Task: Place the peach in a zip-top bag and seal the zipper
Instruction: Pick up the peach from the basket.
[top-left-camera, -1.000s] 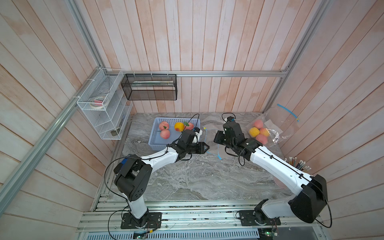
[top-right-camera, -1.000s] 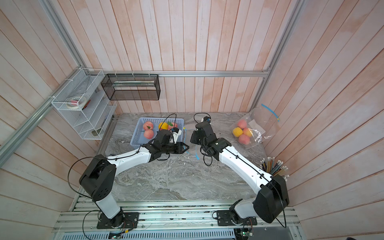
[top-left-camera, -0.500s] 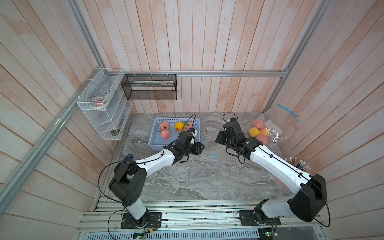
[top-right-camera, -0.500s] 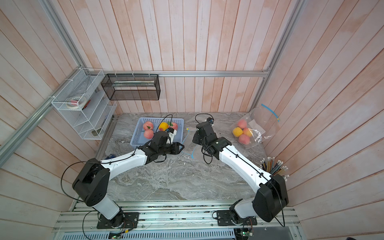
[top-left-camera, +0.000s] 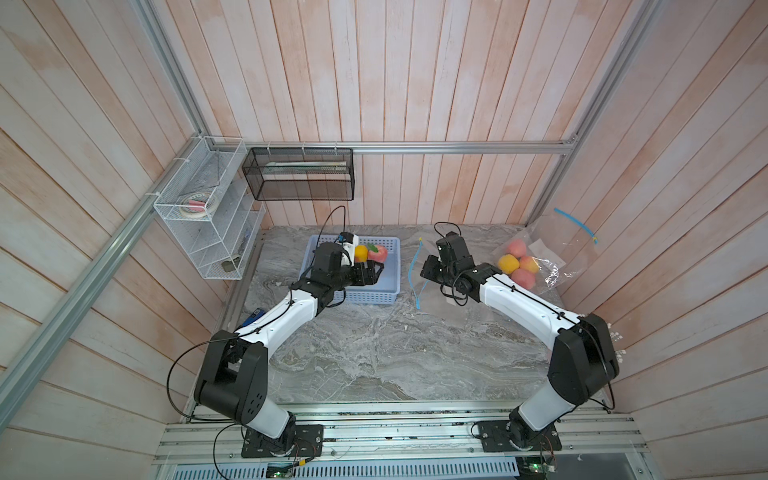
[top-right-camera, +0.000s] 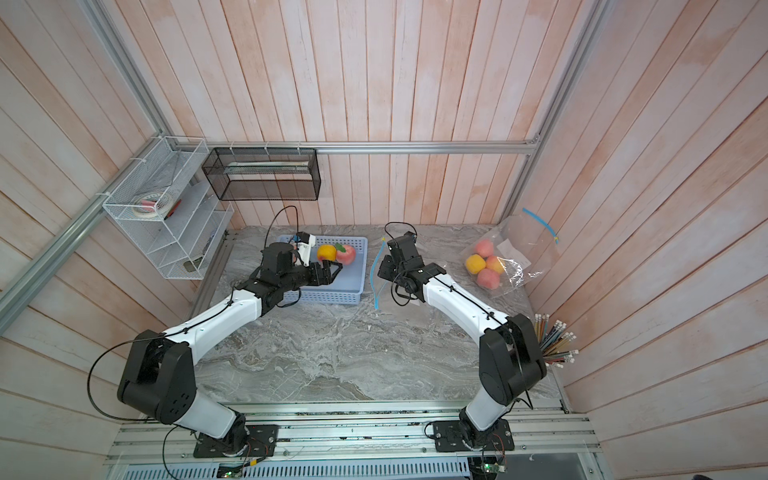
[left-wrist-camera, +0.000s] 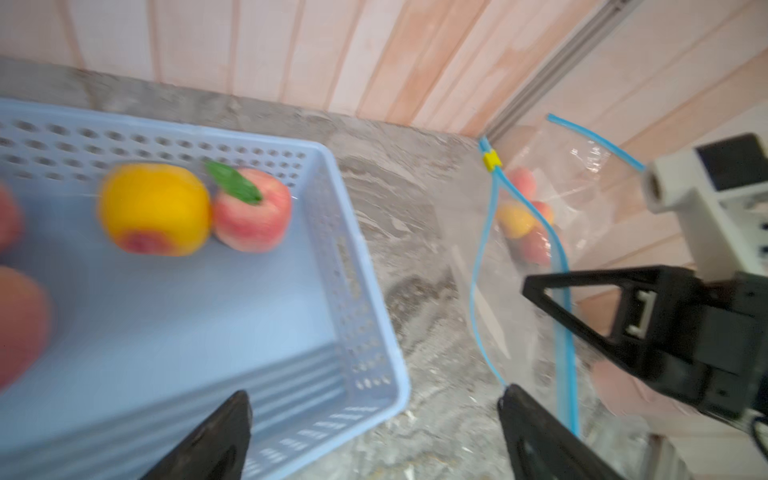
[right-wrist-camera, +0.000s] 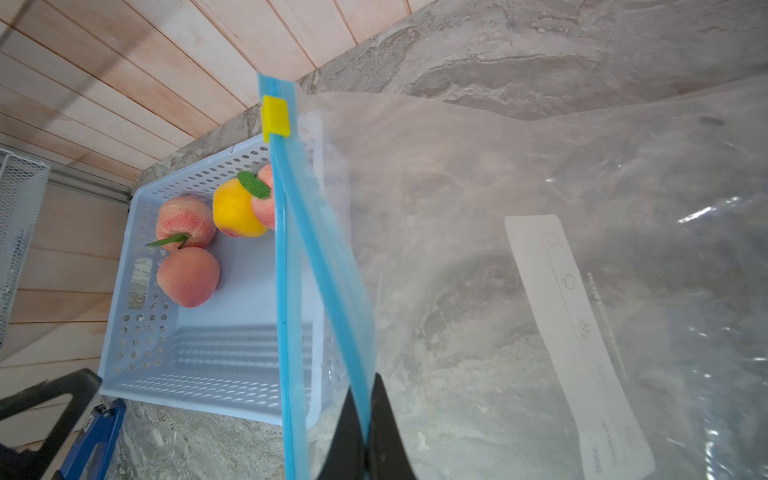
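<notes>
Several peaches lie in the blue basket (top-left-camera: 392, 291). A pink peach with a green leaf (top-left-camera: 379, 252) (left-wrist-camera: 251, 210) sits beside a yellow one (top-left-camera: 360, 252) (left-wrist-camera: 156, 208), and two more peaches (right-wrist-camera: 189, 276) lie further along. My left gripper (top-left-camera: 376, 272) (left-wrist-camera: 376, 395) hangs open and empty over the basket's near right corner, short of the leafed peach. The clear zip-top bag (right-wrist-camera: 478, 249) lies right of the basket. Its blue zipper strip (top-left-camera: 411, 270) (right-wrist-camera: 328, 270) stands raised, with a yellow slider (right-wrist-camera: 275, 116) at the far end. My right gripper (top-left-camera: 428, 272) (right-wrist-camera: 365, 399) is shut on that strip.
A second clear bag holding several peaches (top-left-camera: 519, 262) rests at the back right, with its top (top-left-camera: 573, 232) leaning on the wall. A white wire shelf (top-left-camera: 208, 216) and a black mesh bin (top-left-camera: 299, 174) hang at the back left. Pencils (top-right-camera: 552, 340) stand at the right edge.
My left gripper has swung away from the bag's mouth to over the basket, and its jaws have opened wide. The right gripper has stayed shut on the zipper strip, shifting slightly.
</notes>
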